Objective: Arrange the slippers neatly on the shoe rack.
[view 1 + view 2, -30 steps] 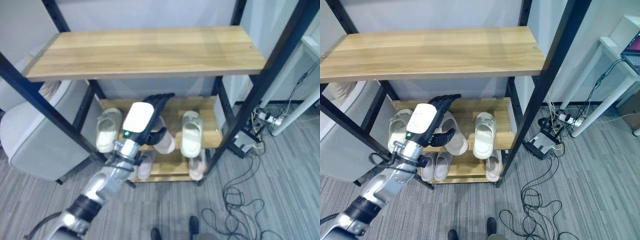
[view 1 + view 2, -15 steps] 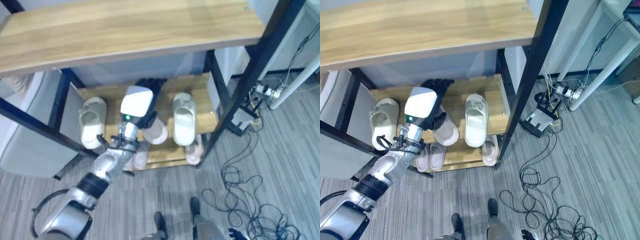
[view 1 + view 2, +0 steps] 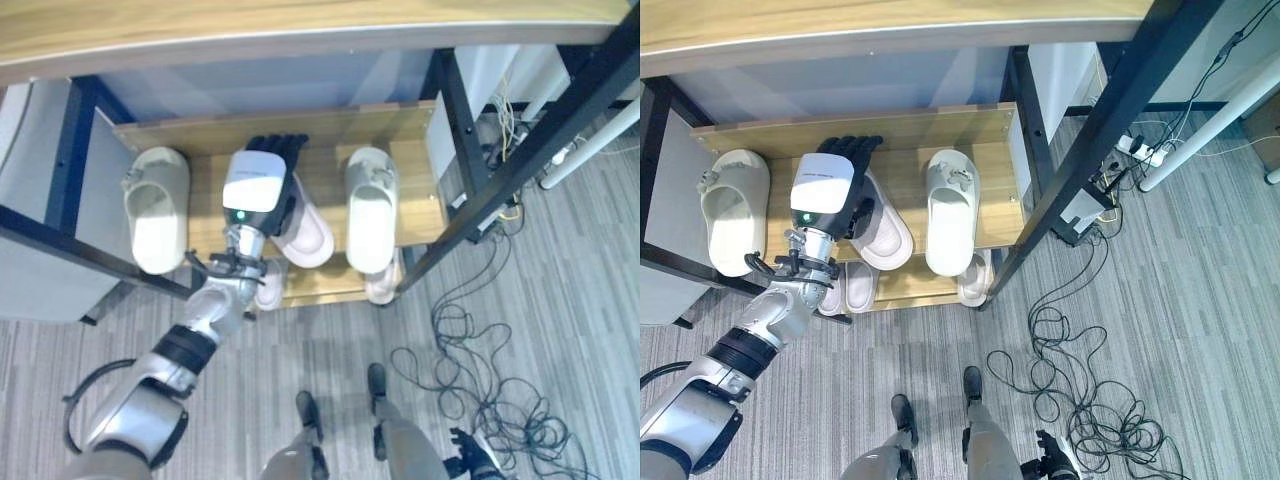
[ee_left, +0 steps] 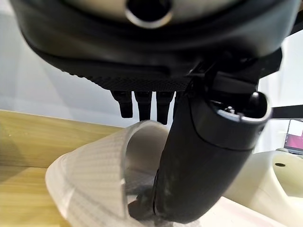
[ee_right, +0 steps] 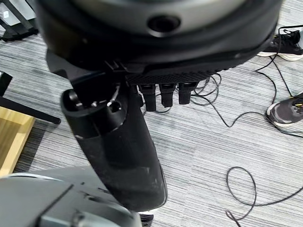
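Left hand [image 3: 262, 190] open around skewed slipper [image 3: 308, 232] mid-shelf of shoe rack [image 3: 415, 185], thumb in strap (heel angles toward right neighbour); right hand [image 5: 118, 142] relaxed, empty over floor

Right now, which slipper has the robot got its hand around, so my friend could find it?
Look under the wide wooden top board at the wooden middle shelf of the black-framed rack. Three pale slippers lie there; it is the pinkish middle slipper, under the dark left hand. Unlike the two straight cream slippers either side, it lies slanted.
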Robot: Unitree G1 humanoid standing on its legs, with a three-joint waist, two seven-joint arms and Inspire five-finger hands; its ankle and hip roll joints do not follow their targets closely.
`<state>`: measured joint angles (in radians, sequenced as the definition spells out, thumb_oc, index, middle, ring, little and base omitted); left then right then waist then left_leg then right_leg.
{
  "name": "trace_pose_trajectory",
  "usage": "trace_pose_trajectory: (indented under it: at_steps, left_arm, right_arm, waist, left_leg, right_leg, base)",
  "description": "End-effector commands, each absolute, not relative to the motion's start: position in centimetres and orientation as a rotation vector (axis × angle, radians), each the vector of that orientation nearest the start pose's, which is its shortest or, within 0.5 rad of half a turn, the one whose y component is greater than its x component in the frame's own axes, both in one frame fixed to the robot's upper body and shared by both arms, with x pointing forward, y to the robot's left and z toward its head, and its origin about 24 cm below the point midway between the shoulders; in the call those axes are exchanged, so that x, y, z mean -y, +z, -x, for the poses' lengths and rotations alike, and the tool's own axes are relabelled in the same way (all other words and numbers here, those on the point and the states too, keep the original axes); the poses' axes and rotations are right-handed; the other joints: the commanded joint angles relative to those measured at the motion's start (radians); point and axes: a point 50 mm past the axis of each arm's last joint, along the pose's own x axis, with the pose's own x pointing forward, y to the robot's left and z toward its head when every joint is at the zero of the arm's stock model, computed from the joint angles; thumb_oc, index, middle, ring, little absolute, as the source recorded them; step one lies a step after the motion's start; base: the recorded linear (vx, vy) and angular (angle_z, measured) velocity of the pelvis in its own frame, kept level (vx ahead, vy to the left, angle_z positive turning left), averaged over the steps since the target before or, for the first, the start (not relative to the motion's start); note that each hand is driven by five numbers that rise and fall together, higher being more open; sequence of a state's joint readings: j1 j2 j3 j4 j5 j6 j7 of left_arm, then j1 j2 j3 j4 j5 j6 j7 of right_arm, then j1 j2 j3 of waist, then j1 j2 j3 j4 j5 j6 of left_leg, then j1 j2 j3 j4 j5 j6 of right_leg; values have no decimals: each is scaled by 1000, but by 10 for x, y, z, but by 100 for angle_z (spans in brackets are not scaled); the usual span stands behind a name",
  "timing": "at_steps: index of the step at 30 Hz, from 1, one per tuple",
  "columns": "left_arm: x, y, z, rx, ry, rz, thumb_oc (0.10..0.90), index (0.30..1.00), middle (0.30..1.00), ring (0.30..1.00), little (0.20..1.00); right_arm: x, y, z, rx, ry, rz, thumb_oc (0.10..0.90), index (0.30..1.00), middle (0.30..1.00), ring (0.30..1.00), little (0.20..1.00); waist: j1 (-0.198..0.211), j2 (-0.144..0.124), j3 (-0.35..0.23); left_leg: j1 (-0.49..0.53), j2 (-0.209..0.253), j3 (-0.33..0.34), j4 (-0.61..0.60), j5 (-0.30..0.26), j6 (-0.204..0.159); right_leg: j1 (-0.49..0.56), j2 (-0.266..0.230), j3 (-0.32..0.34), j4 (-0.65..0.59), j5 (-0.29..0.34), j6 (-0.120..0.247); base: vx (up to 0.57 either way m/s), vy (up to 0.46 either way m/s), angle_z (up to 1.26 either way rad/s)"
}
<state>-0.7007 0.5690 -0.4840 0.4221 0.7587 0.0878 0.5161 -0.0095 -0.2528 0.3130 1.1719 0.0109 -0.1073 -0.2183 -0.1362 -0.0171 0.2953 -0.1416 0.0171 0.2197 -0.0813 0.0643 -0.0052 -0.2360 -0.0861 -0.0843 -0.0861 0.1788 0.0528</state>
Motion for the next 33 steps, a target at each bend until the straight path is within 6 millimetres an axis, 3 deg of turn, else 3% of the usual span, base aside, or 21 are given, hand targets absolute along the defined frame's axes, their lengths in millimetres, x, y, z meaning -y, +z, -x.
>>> trace_pose_trajectory:
  at_steps: [1, 7, 18, 21, 24, 25, 26, 27, 28, 33]
  left_arm:
    - [-167, 249, -364, 856, 516, -1388, 800, 900, 900, 900, 900]
    - [-168, 247, -363, 850, 523, -1370, 800, 900, 900, 900, 900]
    - [-184, 256, -381, 737, 570, -1453, 800, 900, 900, 900, 900]
    - [-182, 245, -384, 697, 548, -1484, 800, 900, 900, 900, 900]
    - [-176, 242, -387, 688, 546, -1473, 800, 900, 900, 900, 900]
    - [-176, 242, -394, 642, 554, -1496, 684, 726, 726, 726, 726]
    - [-179, 245, -397, 617, 567, -1510, 530, 495, 495, 495, 495]
    - [-182, 247, -399, 600, 576, -1504, 449, 373, 373, 373, 373]
    - [-182, 248, -399, 600, 576, -1504, 400, 300, 300, 300, 300]
    - [-184, 250, -395, 628, 559, -1471, 400, 300, 300, 300, 300]
  right_arm:
    - [245, -147, -114, -1017, -88, 567, 800, 900, 900, 900, 900]
    - [245, -147, -112, -1016, -88, 563, 800, 900, 900, 900, 900]
    - [248, -141, -127, -965, -66, 607, 800, 900, 900, 900, 900]
    - [241, -137, -143, -920, -57, 596, 800, 900, 900, 900, 900]
    - [241, -139, -139, -931, -58, 599, 800, 900, 900, 900, 900]
    - [244, -139, -136, -934, -64, 605, 800, 900, 900, 900, 900]
    - [245, -138, -135, -934, -67, 608, 800, 900, 900, 900, 900]
    - [246, -138, -135, -936, -69, 609, 800, 900, 900, 900, 900]
    - [246, -138, -135, -935, -69, 608, 800, 900, 900, 900, 900]
    - [244, -140, -131, -945, -69, 588, 800, 900, 900, 900, 900]
  waist:
    - [5, 29, -4]
    - [6, 26, -6]
    - [-3, 16, -2]
    - [12, 16, -4]
    - [9, 15, -6]
    - [1, 12, -6]
    - [0, 11, -6]
    - [-2, 11, -5]
    - [-1, 11, -5]
    - [3, 10, 2]
  left_leg:
    - [3, 5, 0, -6, -68, -30]
    - [6, 4, 0, -6, -71, -29]
    - [-14, 9, 9, -6, -63, -30]
    - [-18, 9, 3, -6, -62, -28]
    - [-20, 8, 2, -6, -61, -28]
    - [-22, 9, 4, -6, -61, -28]
    - [-24, 9, 5, -6, -59, -27]
    - [-25, 10, 6, -6, -59, -28]
    - [-25, 10, 6, -6, -59, -28]
    - [-19, 9, 3, -6, -61, -26]
  right_leg:
    - [53, -17, 11, 45, -138, 116]
    - [54, -16, 11, 44, -140, 115]
    - [29, -12, 18, 42, -127, 118]
    - [29, -13, 12, 41, -129, 116]
    - [25, -13, 11, 43, -130, 116]
    - [21, -13, 13, 44, -128, 117]
    - [18, -12, 14, 44, -127, 117]
    - [16, -12, 14, 45, -126, 118]
    - [16, -13, 14, 46, -126, 118]
    - [20, -13, 13, 49, -129, 119]
  base:
    - [0, 0, 0]
    - [0, 0, 0]
    - [-3, 0, -1]
    - [-6, -15, -8]
    - [-1, -4, -2]
    - [-27, -8, 4]
    - [-37, -6, 4]
    - [0, 0, 0]
    - [-33, -4, -1]
    - [-9, -2, -1]
